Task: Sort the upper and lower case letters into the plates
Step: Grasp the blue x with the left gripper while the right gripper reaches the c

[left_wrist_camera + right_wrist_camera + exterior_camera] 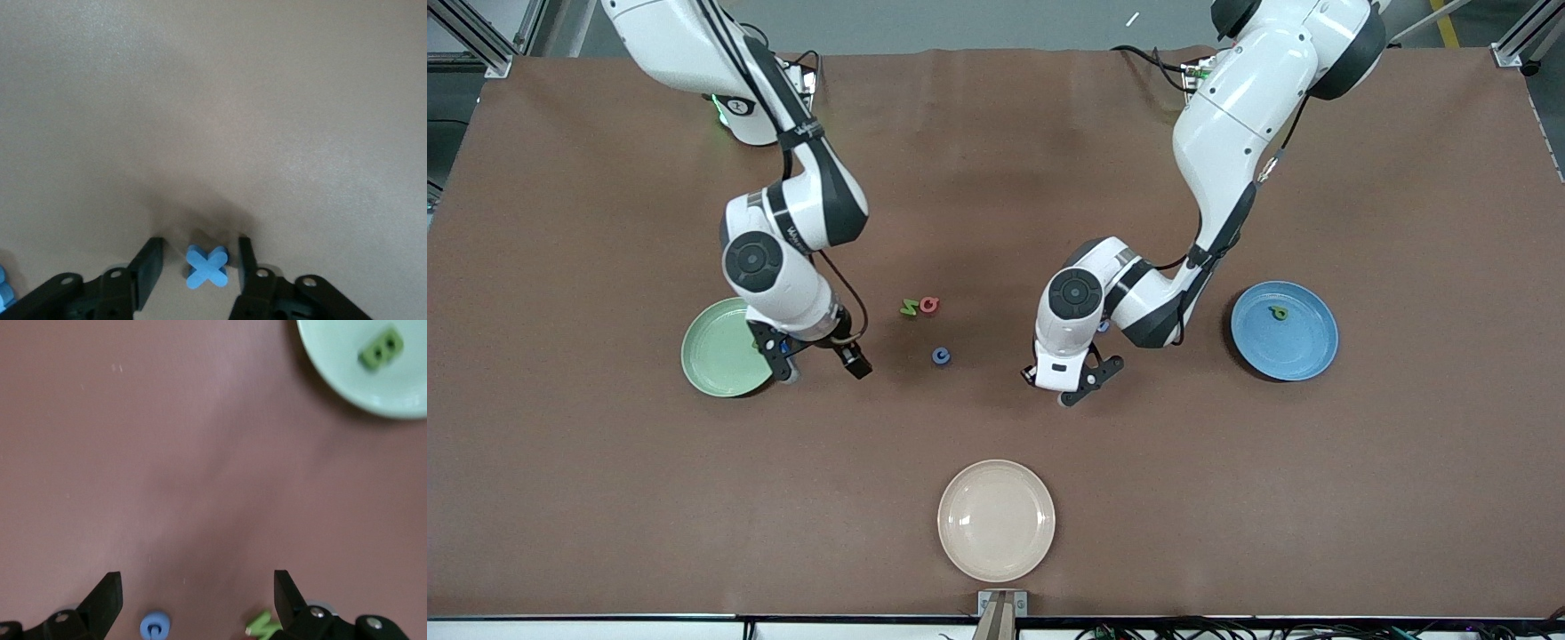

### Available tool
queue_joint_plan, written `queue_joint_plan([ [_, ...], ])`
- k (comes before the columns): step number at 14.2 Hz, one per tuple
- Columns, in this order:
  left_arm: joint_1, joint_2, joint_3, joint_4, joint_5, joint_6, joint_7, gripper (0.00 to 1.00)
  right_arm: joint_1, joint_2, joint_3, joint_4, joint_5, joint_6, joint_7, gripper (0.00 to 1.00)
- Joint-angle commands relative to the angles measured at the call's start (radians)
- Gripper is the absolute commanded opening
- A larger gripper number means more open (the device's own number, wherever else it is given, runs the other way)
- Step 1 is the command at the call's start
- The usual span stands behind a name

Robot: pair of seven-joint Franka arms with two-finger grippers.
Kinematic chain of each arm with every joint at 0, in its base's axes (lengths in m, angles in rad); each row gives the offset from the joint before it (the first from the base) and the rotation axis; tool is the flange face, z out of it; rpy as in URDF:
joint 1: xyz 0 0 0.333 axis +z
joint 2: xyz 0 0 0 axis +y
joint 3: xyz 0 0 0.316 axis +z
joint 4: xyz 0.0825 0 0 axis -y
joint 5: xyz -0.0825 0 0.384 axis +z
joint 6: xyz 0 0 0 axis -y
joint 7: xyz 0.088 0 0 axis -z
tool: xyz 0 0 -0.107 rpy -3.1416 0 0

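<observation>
Brown cloth covers the table (pixel 605 498), and three round plates rest on it: a pale green plate (pixel 716 356) toward the right arm's end, a blue plate (pixel 1303 342) toward the left arm's end, and a cream plate (pixel 996 520) nearest the front camera, between the two. Low over the cloth, near the middle and toward the blue plate, the left gripper (pixel 199 257) has its fingers (pixel 150 263) drawn in partway on either side of a small blue cross-shaped letter (pixel 206 267); the piece lies flat between them with a narrow gap showing on each side, so no touch can be confirmed. At the edge of the left wrist view, another blue piece (pixel 3 290) lies just beside that gripper. Beside the green plate's rim, the right gripper (pixel 818 360) hangs with its fingers spread wide and nothing between them. Between the two grippers on the cloth lie a green N (pixel 909 308) and a red ring-shaped letter (pixel 929 305), touching each other, with a blue round letter (pixel 941 356) a little nearer the front camera. One green B (pixel 381 350) lies in the green plate, and a small green letter (pixel 1279 312) lies in the blue plate
</observation>
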Motion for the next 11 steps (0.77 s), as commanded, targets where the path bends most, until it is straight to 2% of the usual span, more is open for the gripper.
queue_joint_plan([
  [1,-0.013,0.008,0.009,0.013,0.002,-0.005,0.001,0.45,0.071,0.017,-0.011,0.003,-0.037,-0.005,0.155,1.00],
  [3,-0.026,0.008,0.009,0.013,0.002,-0.005,0.001,0.42,0.113,0.065,-0.011,0.020,-0.074,0.006,0.269,1.00],
  [5,-0.027,0.008,0.009,0.013,0.002,-0.005,0.001,0.36,0.128,0.147,-0.010,0.081,-0.077,0.007,0.338,1.00],
  [11,-0.037,0.003,0.013,0.010,0.013,-0.006,-0.001,0.08,0.073,0.339,-0.010,0.331,-0.070,0.014,0.422,1.00],
])
